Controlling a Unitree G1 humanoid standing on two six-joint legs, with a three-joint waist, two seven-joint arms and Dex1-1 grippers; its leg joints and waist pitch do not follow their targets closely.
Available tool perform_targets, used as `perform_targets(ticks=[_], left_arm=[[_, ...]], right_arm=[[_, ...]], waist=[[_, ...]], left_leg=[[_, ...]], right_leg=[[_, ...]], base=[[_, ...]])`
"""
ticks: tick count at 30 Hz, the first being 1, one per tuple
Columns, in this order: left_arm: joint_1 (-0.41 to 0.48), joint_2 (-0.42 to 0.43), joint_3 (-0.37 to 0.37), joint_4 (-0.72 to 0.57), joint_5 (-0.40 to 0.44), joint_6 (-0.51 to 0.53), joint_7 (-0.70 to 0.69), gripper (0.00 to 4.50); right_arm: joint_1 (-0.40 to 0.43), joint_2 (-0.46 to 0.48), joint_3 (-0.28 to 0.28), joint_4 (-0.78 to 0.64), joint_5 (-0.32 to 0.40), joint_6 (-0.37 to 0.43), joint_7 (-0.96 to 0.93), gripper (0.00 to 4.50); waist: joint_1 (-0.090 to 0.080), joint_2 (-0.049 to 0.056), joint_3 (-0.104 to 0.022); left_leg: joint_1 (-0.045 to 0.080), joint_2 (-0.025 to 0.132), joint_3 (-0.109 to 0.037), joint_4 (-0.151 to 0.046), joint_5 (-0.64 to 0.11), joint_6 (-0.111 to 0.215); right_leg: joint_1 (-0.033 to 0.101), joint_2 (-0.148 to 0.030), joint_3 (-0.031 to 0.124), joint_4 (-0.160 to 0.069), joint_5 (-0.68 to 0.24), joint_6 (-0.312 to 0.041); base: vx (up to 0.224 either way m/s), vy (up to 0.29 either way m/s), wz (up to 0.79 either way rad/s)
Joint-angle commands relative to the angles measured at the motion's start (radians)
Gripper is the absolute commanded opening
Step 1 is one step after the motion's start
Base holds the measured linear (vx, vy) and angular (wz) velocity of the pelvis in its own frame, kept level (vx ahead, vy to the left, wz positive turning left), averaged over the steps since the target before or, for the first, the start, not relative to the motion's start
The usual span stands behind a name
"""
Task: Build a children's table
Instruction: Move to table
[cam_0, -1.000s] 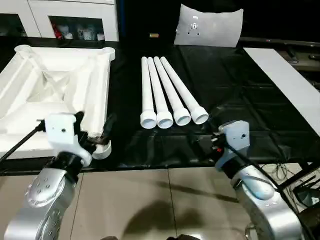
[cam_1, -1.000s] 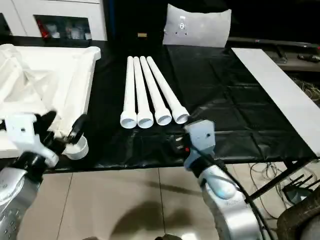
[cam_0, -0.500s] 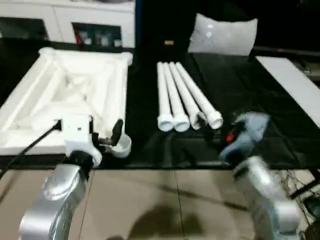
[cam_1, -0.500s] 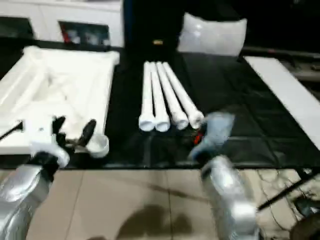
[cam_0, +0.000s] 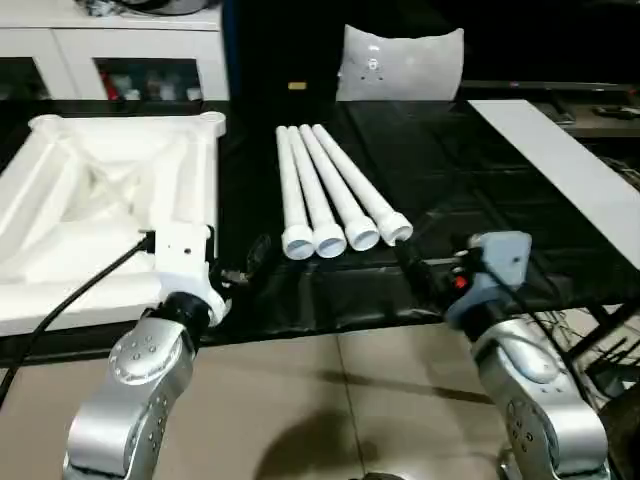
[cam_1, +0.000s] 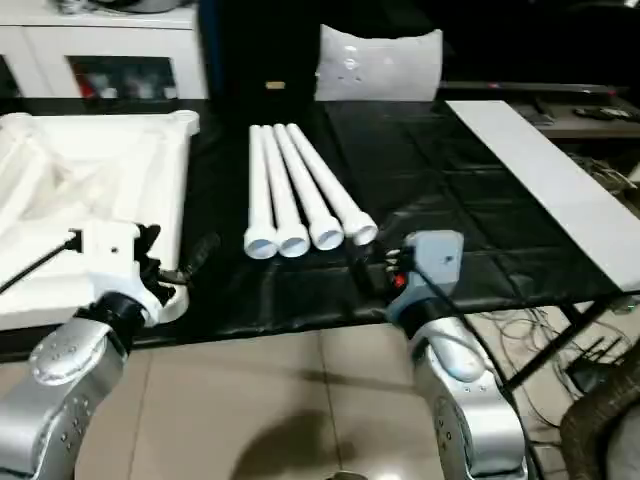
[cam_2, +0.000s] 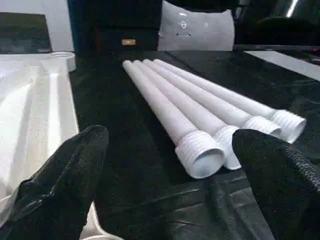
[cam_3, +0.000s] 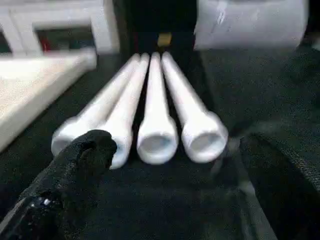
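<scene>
Children's table parts lie unassembled on the black sheet, so the build looks barely begun. Nearest, the left gripper (cam_0: 235, 268) and right gripper (cam_0: 425, 275) both hang released and empty at the table's front edge. Just beyond, at twelve o'clock, four long tapered white plastic legs (cam_0: 330, 195) lie side by side, threaded ends toward the robot. At ten o'clock the square white ribbed top (cam_0: 95, 215) rests underside up. Next, I judge, a gripper must reach forward and close on one leg.
</scene>
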Motion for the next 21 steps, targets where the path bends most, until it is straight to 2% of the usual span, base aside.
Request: perform_targets(ticks=[1,2,3,4,5,6,7,8,9,10,11,12,13,14,15,16,17,18,19,20,21], left_arm=[[0.011,0.002,0.003,-0.006,0.008,-0.009,0.001,4.46],[0.017,0.002,0.008,-0.014,0.01,-0.004,0.007,4.46],[0.02,0.002,0.011,-0.019,0.013,-0.001,0.01,4.46],[0.028,0.006,0.018,-0.026,0.015,0.014,0.015,4.46],[0.031,0.006,0.022,-0.028,0.015,0.019,0.016,4.46],[0.036,0.008,0.029,-0.032,0.014,0.025,0.016,4.46],[0.038,0.007,0.031,-0.034,0.015,0.025,0.015,4.46],[0.04,0.009,0.034,-0.037,0.014,0.025,0.012,4.46],[0.048,0.014,0.039,-0.047,0.013,0.024,0.005,4.46],[0.056,0.02,0.042,-0.055,0.013,0.024,-0.001,4.46],[0.062,0.025,0.042,-0.06,0.013,0.023,-0.004,4.46],[0.069,0.031,0.043,-0.07,0.015,0.025,-0.008,4.46],[0.072,0.036,0.042,-0.075,0.017,0.025,-0.011,4.46],[0.073,0.039,0.042,-0.077,0.018,0.022,-0.014,4.46],[0.075,0.039,0.042,-0.077,0.016,0.02,-0.017,4.46],[0.072,0.039,0.04,-0.072,0.015,0.02,-0.02,4.46],[0.071,0.037,0.037,-0.066,0.012,0.019,-0.025,4.46],[0.072,0.033,0.032,-0.061,0.008,0.021,-0.03,4.46],[0.068,0.034,0.025,-0.055,0.01,0.023,-0.036,4.46],[0.063,0.032,0.011,-0.042,0.017,0.016,-0.041,4.46],[0.06,0.03,0.009,-0.038,0.018,0.013,-0.042,4.46]], right_arm=[[-0.005,-0.018,0.04,-0.003,-0.024,0.0,0.033,4.5],[-0.004,-0.022,0.058,0.007,-0.037,-0.023,0.057,4.5],[-0.004,-0.024,0.069,0.014,-0.045,-0.037,0.072,4.5],[-0.006,-0.025,0.08,0.029,-0.061,-0.069,0.087,4.5],[-0.007,-0.029,0.085,0.033,-0.073,-0.083,0.087,4.5],[-0.009,-0.034,0.093,0.038,-0.081,-0.092,0.091,4.5],[-0.011,-0.043,0.098,0.036,-0.074,-0.077,0.096,4.5],[-0.012,-0.046,0.102,0.034,-0.07,-0.074,0.101,4.5],[-0.009,-0.036,0.102,0.029,-0.037,-0.065,0.114,4.5],[-0.005,-0.028,0.103,0.025,-0.02,-0.065,0.12,4.5],[-0.005,-0.029,0.108,0.024,-0.026,-0.068,0.119,4.5],[-0.006,-0.036,0.117,0.02,-0.046,-0.077,0.111,4.5],[-0.007,-0.037,0.12,0.021,-0.064,-0.083,0.104,4.5],[-0.006,-0.025,0.109,0.023,-0.065,-0.084,0.092,4.5],[-0.004,-0.016,0.1,0.025,-0.071,-0.087,0.079,4.5],[-0.005,-0.007,0.089,0.026,-0.067,-0.064,0.067,4.5],[-0.006,-0.003,0.082,0.025,-0.065,-0.042,0.057,4.5],[-0.005,-0.004,0.08,0.022,-0.069,-0.032,0.05,4.5],[-0.005,-0.003,0.075,0.016,-0.064,-0.034,0.048,4.5],[0.002,-0.005,0.073,0.003,-0.067,-0.064,0.047,4.5],[0.005,-0.006,0.074,0.0,-0.071,-0.075,0.046,4.5]], waist=[[0.02,-0.002,-0.05],[0.009,0.007,-0.059],[0.012,0.019,-0.064],[0.02,0.025,-0.058],[0.022,0.026,-0.05],[0.025,0.031,-0.039],[0.028,0.035,-0.037],[0.03,0.034,-0.034],[0.029,0.027,-0.028],[0.034,0.019,-0.02],[0.038,0.025,-0.018],[0.044,0.021,-0.021],[0.046,0.025,-0.02],[0.018,0.043,-0.034],[0.0,0.034,-0.009],[-0.007,0.039,-0.04],[-0.007,0.037,-0.038],[-0.01,0.022,-0.033],[-0.011,0.004,-0.027],[-0.003,-0.014,-0.031],[0.019,-0.037,-0.027]], left_leg=[[-0.063,0.027,-0.06,-0.113,-0.238,0.043],[-0.062,0.02,-0.078,-0.103,-0.184,0.115],[-0.055,0.02,-0.084,-0.093,-0.179,0.141],[-0.049,0.017,-0.092,-0.086,-0.24,0.16],[-0.047,0.019,-0.095,-0.089,-0.285,0.149],[-0.054,0.018,-0.098,-0.092,-0.362,0.108],[-0.047,0.016,-0.099,-0.092,-0.398,0.088],[-0.043,0.012,-0.102,-0.092,-0.454,0.067],[-0.04,0.008,-0.098,-0.093,-0.479,0.064],[-0.035,0.011,-0.093,-0.089,-0.484,0.062],[-0.034,0.014,-0.092,-0.085,-0.483,0.061],[-0.032,0.015,-0.085,-0.083,-0.432,0.081],[-0.025,0.015,-0.084,-0.088,-0.418,0.091],[0.083,0.065,-0.093,-0.109,-0.446,0.067],[0.087,0.088,-0.126,-0.135,-0.551,0.042],[0.157,0.122,-0.178,-0.166,-0.563,0.082],[0.161,0.124,-0.189,-0.164,-0.51,0.142],[0.157,0.116,-0.173,-0.157,-0.419,0.253],[0.117,0.072,-0.119,-0.155,-0.391,0.259],[0.088,0.034,-0.076,-0.136,-0.399,0.222],[0.068,0.0,-0.037,-0.093,-0.383,0.195]], right_leg=[[0.076,-0.079,0.002,-0.071,-0.367,-0.073],[0.078,-0.088,-0.02,-0.077,-0.27,-0.108],[0.082,-0.096,-0.03,-0.073,-0.257,-0.13],[0.094,-0.112,-0.053,-0.092,-0.345,-0.165],[0.098,-0.114,-0.063,-0.1,-0.413,-0.165],[0.12,-0.116,-0.08,-0.114,-0.559,-0.146],[0.125,-0.115,-0.087,-0.122,-0.611,-0.137],[0.145,-0.113,-0.098,-0.133,-0.683,-0.123],[0.156,-0.111,-0.103,-0.144,-0.712,-0.118],[0.164,-0.116,-0.104,-0.155,-0.756,-0.117],[0.172,-0.121,-0.105,-0.158,-0.771,-0.118],[0.191,-0.121,-0.104,-0.163,-0.749,-0.126],[0.194,-0.113,-0.108,-0.163,-0.723,-0.131],[0.131,-0.057,-0.094,-0.123,-0.586,-0.15],[0.109,-0.029,-0.097,-0.081,-0.529,-0.144],[0.061,-0.007,-0.054,0.019,-0.244,-0.09],[0.045,-0.01,-0.045,0.04,-0.202,-0.059],[0.026,-0.022,-0.027,0.049,-0.154,-0.022],[0.056,-0.045,-0.004,-0.008,-0.127,-0.033],[0.09,-0.068,0.024,-0.059,-0.15,-0.039],[0.112,-0.097,0.07,-0.106,-0.317,-0.061]], base=[[0.0,0.0,0.0],[0.039,-0.022,0.29],[0.045,-0.029,0.57],[0.045,-0.029,0.57],[0.05,-0.039,0.58],[0.061,-0.026,0.54],[0.061,-0.026,0.54],[0.068,-0.005,0.6],[0.077,-0.005,0.66],[0.077,-0.005,0.66],[0.097,-0.009,0.69],[0.112,0.007,0.77],[0.112,0.007,0.77],[0.128,0.0,0.65],[0.168,-0.006,0.31],[0.168,-0.006,0.31],[0.173,-0.013,0.06],[0.15,-0.032,-0.01],[0.15,-0.032,-0.01],[0.121,-0.059,0.08],[0.15,-0.074,0.04]])
